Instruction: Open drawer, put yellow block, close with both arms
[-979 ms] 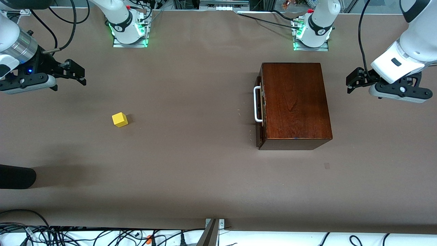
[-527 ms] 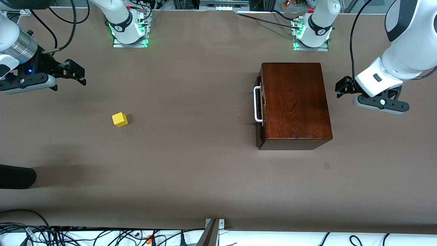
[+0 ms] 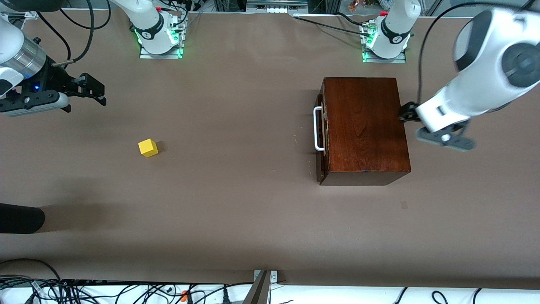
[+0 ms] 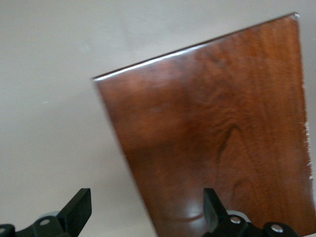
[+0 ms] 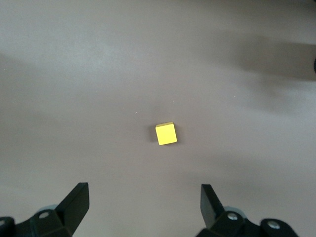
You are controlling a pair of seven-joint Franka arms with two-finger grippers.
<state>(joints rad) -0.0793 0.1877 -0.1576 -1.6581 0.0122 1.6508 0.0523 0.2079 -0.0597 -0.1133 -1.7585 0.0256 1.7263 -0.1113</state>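
Showing only frontally — drawer [image 3: 321, 137] handle [image 3: 317, 128], shut.

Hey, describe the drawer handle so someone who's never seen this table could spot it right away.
Find the dark wooden box on the brown table, toward the left arm's end. On the side facing the yellow block sits the shut drawer. Its handle is a white U-shaped bar, the only white part on the box.
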